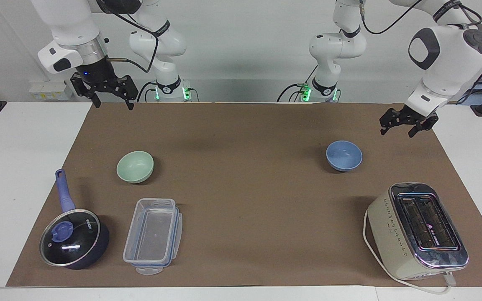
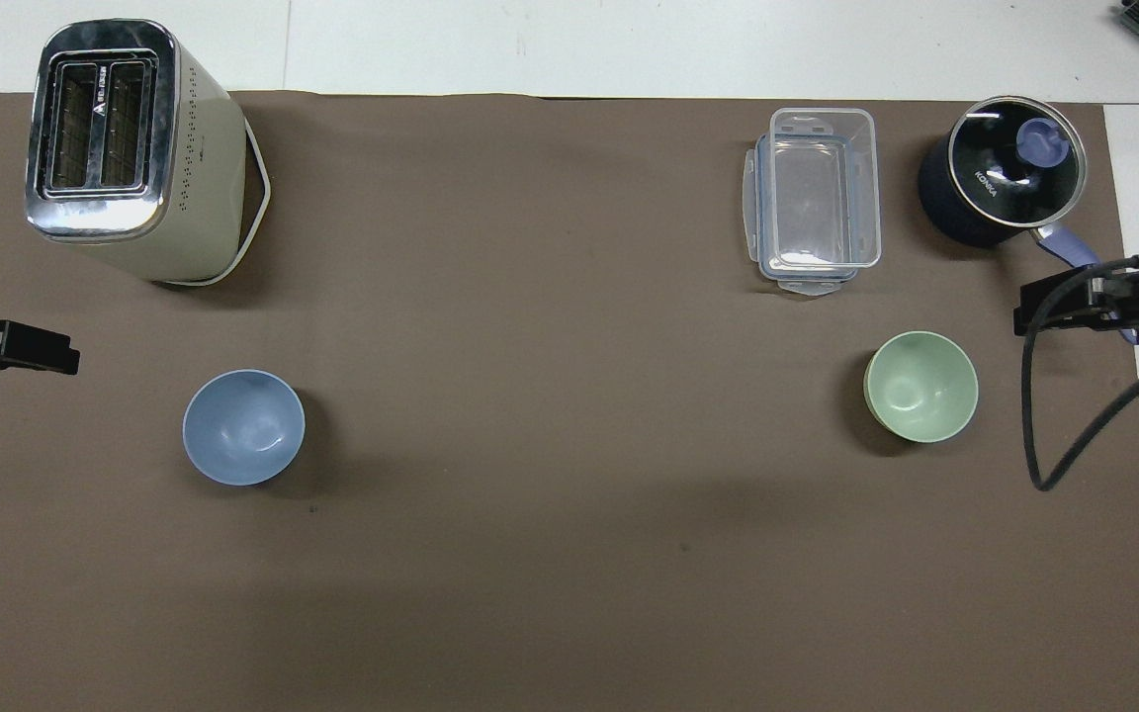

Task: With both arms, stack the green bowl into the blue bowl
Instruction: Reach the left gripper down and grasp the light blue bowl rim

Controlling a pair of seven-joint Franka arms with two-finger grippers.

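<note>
Facing view: my right gripper [image 1: 112, 100] hangs spread above the small pale-green matte bowl [image 1: 135, 167]; probably light, rigid, so pinch its rim

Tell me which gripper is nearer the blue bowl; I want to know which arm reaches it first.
Left. The left gripper hangs open over the mat's edge beside the blue bowl, at its own end. The right gripper waits open at the other end, nearer the green bowl.

A robotics lab is showing here: two white arms [image 1: 446, 46] are standing bolted at a white table [image 1: 23, 167] under bare walls, cables trailing, status lights glowing green, while a toaster [image 1: 416, 230], saucepan [image 1: 73, 238] and container [image 1: 153, 234] are sitting staged on a brown mat [image 1: 241, 200].
</note>
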